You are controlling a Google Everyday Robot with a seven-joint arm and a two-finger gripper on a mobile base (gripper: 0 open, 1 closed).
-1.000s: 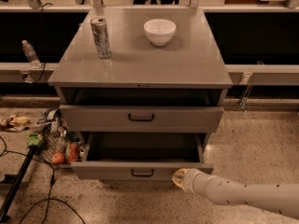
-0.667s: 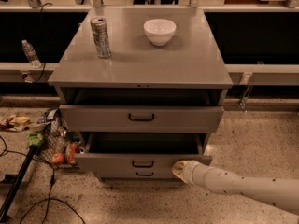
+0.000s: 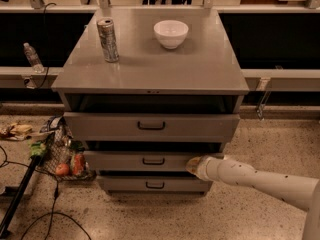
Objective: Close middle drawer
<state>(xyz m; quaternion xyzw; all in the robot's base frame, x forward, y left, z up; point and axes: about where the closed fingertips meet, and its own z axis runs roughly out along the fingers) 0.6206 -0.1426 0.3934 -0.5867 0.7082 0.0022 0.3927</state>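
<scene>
Camera view: the gripper (image 3: pixel 193 165) sits low at the right of the cabinet (image 3: pixel 150 71), at the end of a pale arm (image 3: pixel 260 180) that comes in from the lower right. Its tip is against the right end of the middle drawer's (image 3: pixel 120 161) front; it is closed. The drawer's black handle (image 3: pixel 153 161) is to the left of the gripper, at about the same height. A dark gap shows above the front, and the drawer sits further in than the top drawer (image 3: pixel 150 126), which sticks out above the gripper. The bottom drawer (image 3: pixel 155 184) is just below and left of the gripper. Far above, on the cabinet top, a white bowl (image 3: pixel 171 33) stands slightly left of the gripper and a can (image 3: pixel 108 40) further left. Well to the left, on the floor, a wire basket (image 3: pixel 62 156) leans by the cabinet.
</scene>
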